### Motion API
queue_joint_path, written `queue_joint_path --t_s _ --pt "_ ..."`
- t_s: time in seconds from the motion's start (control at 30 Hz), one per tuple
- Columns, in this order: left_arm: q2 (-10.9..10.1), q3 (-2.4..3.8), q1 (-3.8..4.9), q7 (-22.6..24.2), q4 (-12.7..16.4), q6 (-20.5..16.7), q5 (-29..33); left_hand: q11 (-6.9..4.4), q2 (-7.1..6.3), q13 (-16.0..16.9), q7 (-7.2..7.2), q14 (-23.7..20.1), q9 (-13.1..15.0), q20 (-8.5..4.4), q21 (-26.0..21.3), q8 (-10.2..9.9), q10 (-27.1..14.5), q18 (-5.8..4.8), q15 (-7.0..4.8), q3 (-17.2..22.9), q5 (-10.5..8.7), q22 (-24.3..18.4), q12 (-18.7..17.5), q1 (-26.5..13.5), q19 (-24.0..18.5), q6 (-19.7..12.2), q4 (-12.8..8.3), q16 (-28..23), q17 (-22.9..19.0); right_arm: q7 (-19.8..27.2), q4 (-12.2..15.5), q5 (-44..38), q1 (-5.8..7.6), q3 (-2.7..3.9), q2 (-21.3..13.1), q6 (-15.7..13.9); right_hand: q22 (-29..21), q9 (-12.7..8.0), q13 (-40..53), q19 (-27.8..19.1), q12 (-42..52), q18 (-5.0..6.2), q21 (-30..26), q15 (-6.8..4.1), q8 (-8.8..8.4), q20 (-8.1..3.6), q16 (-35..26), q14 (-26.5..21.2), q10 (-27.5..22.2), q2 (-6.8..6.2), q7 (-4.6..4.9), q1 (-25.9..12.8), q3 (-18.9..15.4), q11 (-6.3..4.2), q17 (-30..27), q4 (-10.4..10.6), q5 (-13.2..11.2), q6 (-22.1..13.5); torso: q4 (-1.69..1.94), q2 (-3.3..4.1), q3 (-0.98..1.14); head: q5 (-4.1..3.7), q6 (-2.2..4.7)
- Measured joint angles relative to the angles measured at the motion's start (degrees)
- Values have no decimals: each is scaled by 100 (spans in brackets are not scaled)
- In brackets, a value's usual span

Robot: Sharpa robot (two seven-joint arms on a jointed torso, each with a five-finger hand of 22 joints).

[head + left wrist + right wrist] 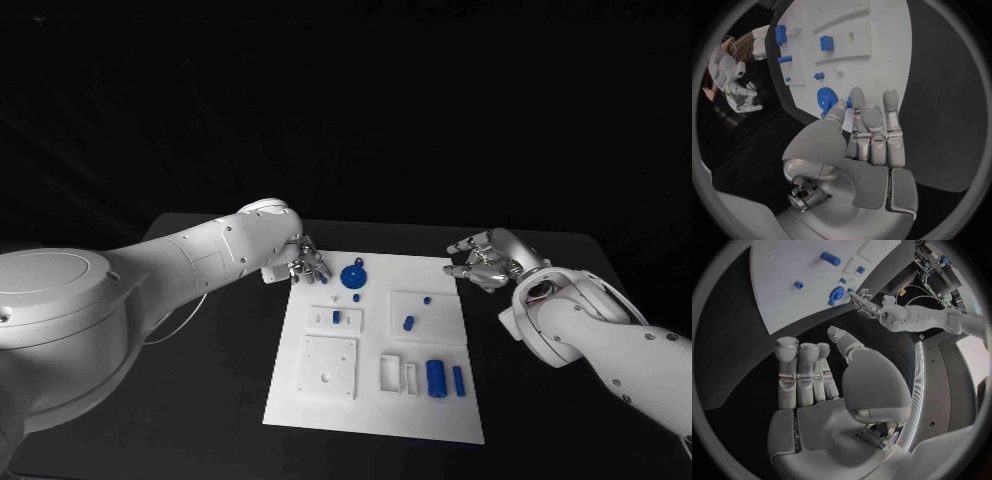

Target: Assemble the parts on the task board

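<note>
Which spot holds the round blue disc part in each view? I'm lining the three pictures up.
Head view: round blue disc part at the task board's far edge, beside the left robot hand.
Left wrist view: disc just beyond the fingertips.
Right wrist view: disc near the board's corner.
Shared landmark: left robot hand.

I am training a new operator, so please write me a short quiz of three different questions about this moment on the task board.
1. True or false: the left hand holds a blue part.
2. Which hand is nearest the round blue disc part? A) left hand B) right hand
3. Fill in: the two blue cylinders lie on the task board at its ____ edge, as the head view shows it (near or far from the robot).

Key: 1 false, both hands hold nothing, fingers apart. 2 A. 3 near.
</note>
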Motion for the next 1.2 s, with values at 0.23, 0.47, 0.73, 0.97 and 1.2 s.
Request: queue_joint_path --t_s 0.23,0.47,0.73,0.97,1.2 --pt "-22 0 -1 1 27 -37 42 0 36 -6 32 0 59 -22 43 191 0 0 0 343 229 0 0 -9 22 -88 -213 20 30 -1 -5 3 0 0 9 0 0 0 0 0 0 0 0 0 0 0 0 0 0 25 -1 -25 0 0 0 0 0 -1 1 -2 0 5 5" --pt "-111 -1 -2 1 167 -141 115 0 59 -6 31 22 59 -22 86 145 0 0 -22 390 395 -1 0 -47 22 -87 -196 20 56 -1 -12 6 0 0 12 0 0 0 0 0 0 0 0 0 0 0 0 0 0 24 -3 -25 0 0 -1 0 23 -3 8 -6 0 12 20" --pt "-282 0 2 -1 479 -323 182 0 33 -11 50 43 135 -22 87 96 0 0 -43 412 555 -1 0 -82 22 -67 -204 20 65 -1 -10 10 0 0 2 -1 0 0 0 0 0 -1 0 0 0 0 0 0 0 7 -4 -42 0 0 -1 0 23 -4 31 -18 -2 14 34" --pt "-569 4 9 -14 960 -543 217 -39 -29 -24 83 73 460 -42 137 24 -1 0 -72 493 827 -2 33 -144 43 -34 -284 19 91 -1 -11 13 0 0 -14 -1 0 0 0 0 0 -1 0 0 0 0 0 0 0 1 -5 -47 0 0 -1 0 23 -4 41 -29 -2 24 35" --pt "-1103 13 105 -87 1780 -793 222 -40 -87 -48 123 140 477 -62 155 -24 -1 0 -68 568 994 -2 108 -202 63 6 -360 19 104 -1 -17 18 -1 0 -33 -2 -1 0 5 0 23 0 0 0 0 0 0 0 0 1 -5 -47 -26 0 -1 26 22 -4 85 -65 -3 22 7"
